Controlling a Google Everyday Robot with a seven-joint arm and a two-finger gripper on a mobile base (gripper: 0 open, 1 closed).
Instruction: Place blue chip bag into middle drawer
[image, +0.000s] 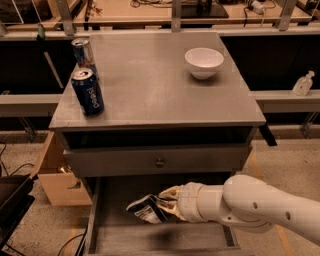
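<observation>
I have the gripper (168, 200) low in front of the cabinet, over the open middle drawer (150, 239), and its two pale fingers are closed on the blue chip bag (145, 210). The bag sticks out to the left of the fingers and hangs above the plank floor of the drawer. I cannot tell if its lowest corner touches the wood.

For this step I would go down only a little more, so that the bag has a short fall and does not bounce. I would stay near the centre of the tray, well apart from the low side walls, and below the drawer front (125, 161) with its round knob (160, 162). After that I would spread the fingers fully and wait a moment, because I judge that light foil can cling to a finger. Then I would draw back without dragging the bag.

The bag is crumpled foil, dark blue with white print, thin and surely springy. The drawer is grey wood, matte, with long planks. The cabinet top (160, 95) is flat and dull grey. It carries a glossy blue Pepsi can (88, 92), a second can (83, 51) behind it, and a smooth round white bowl (204, 62). The arm (260, 207) has a rounded white shell
</observation>
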